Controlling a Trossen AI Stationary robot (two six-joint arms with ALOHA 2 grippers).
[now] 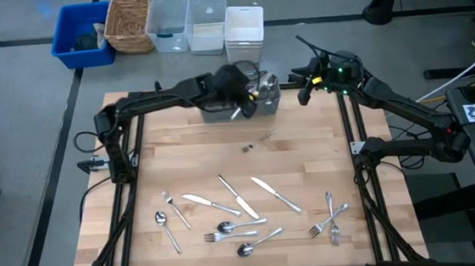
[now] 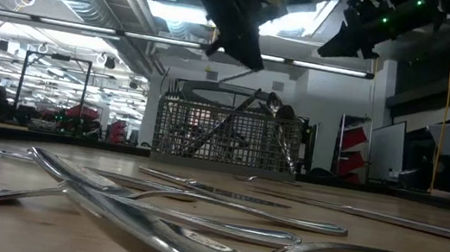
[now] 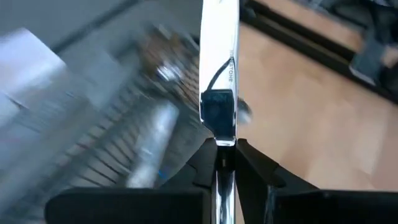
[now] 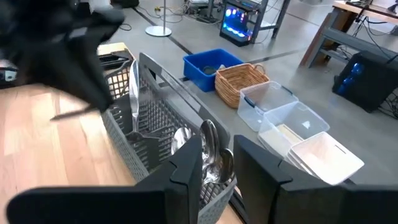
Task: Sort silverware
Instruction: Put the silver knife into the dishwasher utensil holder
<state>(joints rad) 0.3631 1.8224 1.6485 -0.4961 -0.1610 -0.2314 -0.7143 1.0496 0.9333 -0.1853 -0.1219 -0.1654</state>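
Observation:
Much of the silverware lies loose on the near half of the wooden table: knives [image 1: 238,197], spoons [image 1: 228,229] and forks [image 1: 329,219]. More pieces stand upright in the grey wire-mesh basket [image 1: 248,105] at the far edge, which also shows in the low view [image 2: 224,135]. My left gripper [image 3: 222,146] hangs over the basket's near side [image 1: 241,99], shut on a table knife [image 3: 219,68]. My right gripper [image 4: 217,165] is open and holds nothing; it hovers just right of the basket [image 1: 306,89]. My left gripper pinches the knife between its two fingers, just behind the stamped lettering on the flat blade [image 3: 219,124]. The knife lies across the fingers: the blade sticks out to one side and the rest to the other. The fingers slant downward from the table's left. The knife is lifted clear.
Beyond the table's far edge stand a blue bin [image 1: 81,35], a wicker basket [image 1: 130,24] and clear and white tubs [image 1: 203,25]. One small piece [image 1: 267,135] lies alone on the table's middle. The bare strip between basket and loose silverware is otherwise free.

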